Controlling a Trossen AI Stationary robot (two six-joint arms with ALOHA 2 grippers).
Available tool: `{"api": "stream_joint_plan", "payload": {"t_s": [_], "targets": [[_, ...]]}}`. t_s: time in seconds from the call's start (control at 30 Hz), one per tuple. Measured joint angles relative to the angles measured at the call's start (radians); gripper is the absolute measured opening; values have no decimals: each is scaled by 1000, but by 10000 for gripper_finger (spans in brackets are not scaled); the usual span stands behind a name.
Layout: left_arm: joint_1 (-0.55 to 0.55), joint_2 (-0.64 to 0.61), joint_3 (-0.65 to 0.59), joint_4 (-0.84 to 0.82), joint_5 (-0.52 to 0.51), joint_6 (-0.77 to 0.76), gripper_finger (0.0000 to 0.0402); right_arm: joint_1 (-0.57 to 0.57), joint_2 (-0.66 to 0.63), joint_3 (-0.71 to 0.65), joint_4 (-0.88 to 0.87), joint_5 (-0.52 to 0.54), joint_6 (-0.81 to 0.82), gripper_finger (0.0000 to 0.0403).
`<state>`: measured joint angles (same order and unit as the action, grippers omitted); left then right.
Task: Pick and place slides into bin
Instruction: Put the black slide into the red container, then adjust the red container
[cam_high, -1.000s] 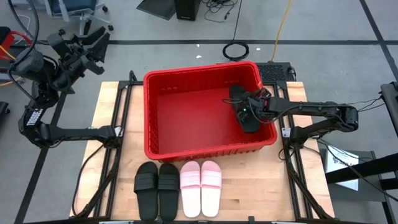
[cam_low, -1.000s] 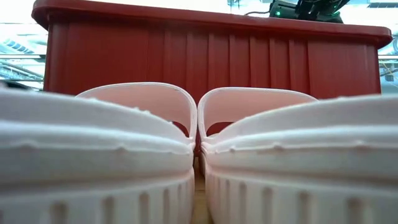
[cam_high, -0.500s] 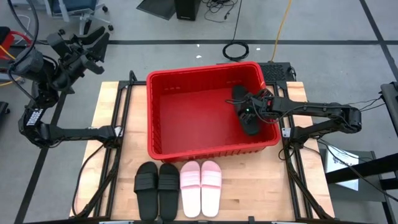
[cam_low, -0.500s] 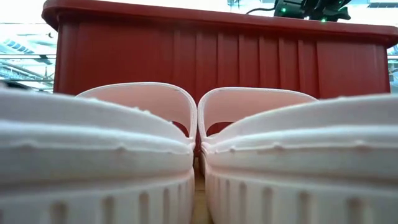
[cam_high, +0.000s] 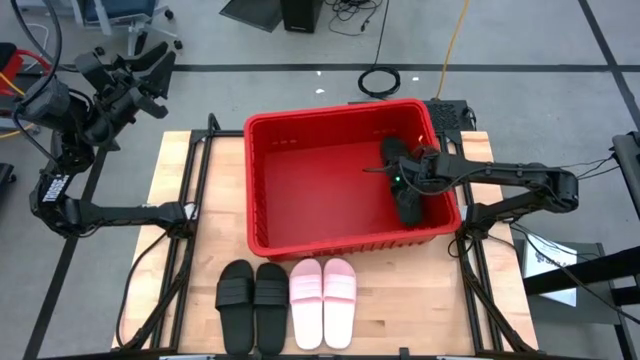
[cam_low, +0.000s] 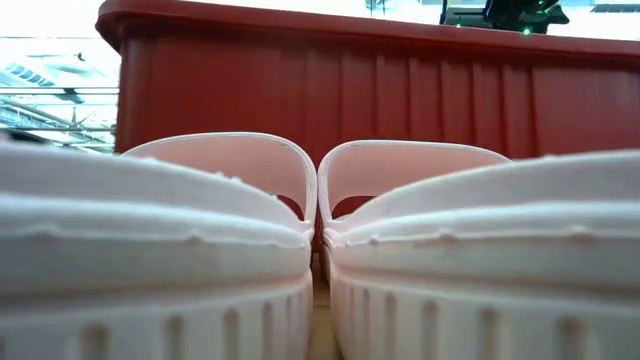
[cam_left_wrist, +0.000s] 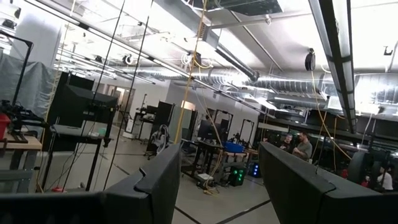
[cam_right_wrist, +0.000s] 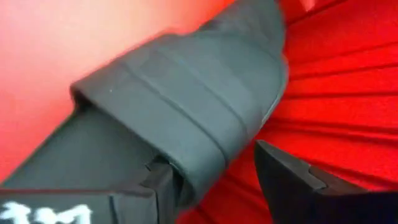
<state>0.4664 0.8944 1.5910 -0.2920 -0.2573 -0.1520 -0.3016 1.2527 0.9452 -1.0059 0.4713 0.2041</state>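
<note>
Inside the bin, against its right wall, we see two black slides lying together, one partly over the other. The right gripper reaches over the rim from the right and sits low over them. In the right wrist view its fingers stand apart on either side of the strap of a black slide, with a gap showing beside one finger, so we read the jaws as spread and not pinching the strap; the ribbed red wall fills the background there.

On the wooden table, in front of the bin's near wall, we see four more slides in a row: a black pair on the left, a pink pair just beside it. The low view looks across the pink pair to the bin's red wall.

The left gripper is raised off the table's far left corner, well apart from everything. In the left wrist view its fingers are spread with nothing between them, only the room beyond.
</note>
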Motion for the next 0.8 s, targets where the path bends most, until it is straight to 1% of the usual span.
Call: {"api": "stream_joint_plan", "payload": {"t_s": [0.1, 0.23, 0.43, 0.63, 0.8], "targets": [[0, 0, 0, -1, 0, 9, 214, -1, 2, 33, -72, -22, 4, 192], [0, 0, 0, -2, -1, 26, 214, -1, 0, 73, -129, -8, 6, 196], [0, 0, 0, -2, -6, 36, 214, 0, -1, 147, -143, -94, -1, 190], [0, -1, 0, -2, -6, 36, 214, 2, -2, 230, -227, -87, -4, 189], [0, -1, 0, -4, -6, 35, 214, 2, -2, 293, -232, -85, -7, 186]]}}
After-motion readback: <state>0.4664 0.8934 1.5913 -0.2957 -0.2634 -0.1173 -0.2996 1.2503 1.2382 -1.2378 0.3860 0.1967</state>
